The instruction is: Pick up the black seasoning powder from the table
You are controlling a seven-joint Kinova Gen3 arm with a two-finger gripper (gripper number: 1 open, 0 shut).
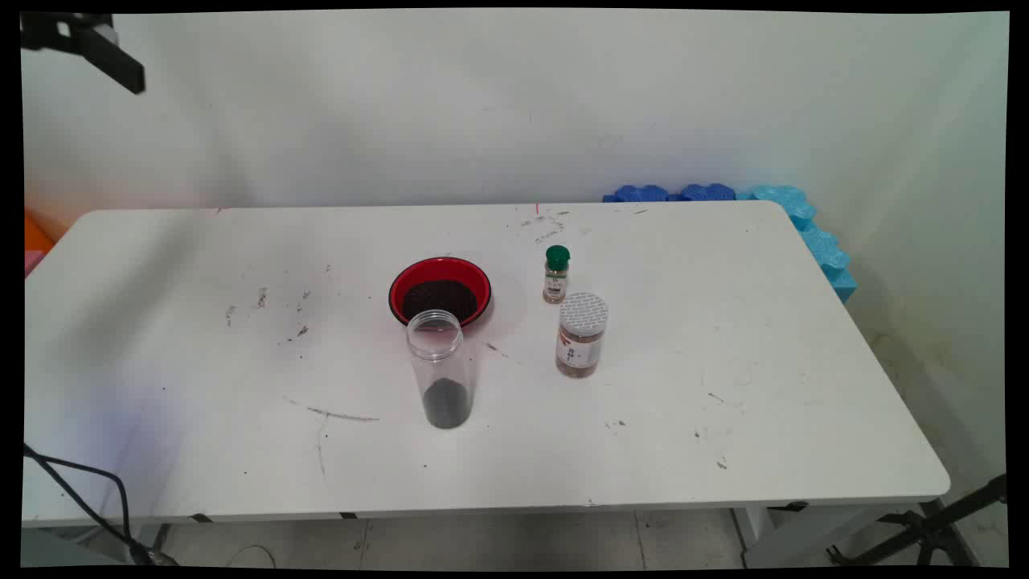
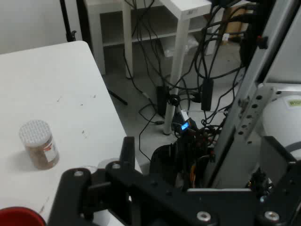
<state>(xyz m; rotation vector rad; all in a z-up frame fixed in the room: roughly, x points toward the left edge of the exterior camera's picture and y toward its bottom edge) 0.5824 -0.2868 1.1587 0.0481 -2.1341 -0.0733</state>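
My gripper [image 1: 90, 46] hangs high in the top left corner of the main view, far above the white table [image 1: 723, 418] and touching nothing. In the hand view its fingers [image 2: 127, 149] stand wide apart, so the gripper [image 2: 200, 143] is open and empty. Near the table's middle stands a red bowl [image 1: 440, 289] with dark contents. Just in front of it is a tall clear jar [image 1: 440, 370], lidless, with dark grains at its bottom. To the right are a small green-capped bottle [image 1: 555, 275] and a white-lidded jar [image 1: 580, 334] of brown contents, also seen as the white-lidded jar [image 2: 38, 144] in the hand view.
Blue foam blocks [image 1: 808, 225] lie along the table's far right corner. A tripod leg [image 1: 924, 531] stands on the floor at lower right, and a black cable [image 1: 80, 498] crosses the near left corner. The hand view shows a floor tangle of cables [image 2: 178, 94] and a metal frame [image 2: 254, 99].
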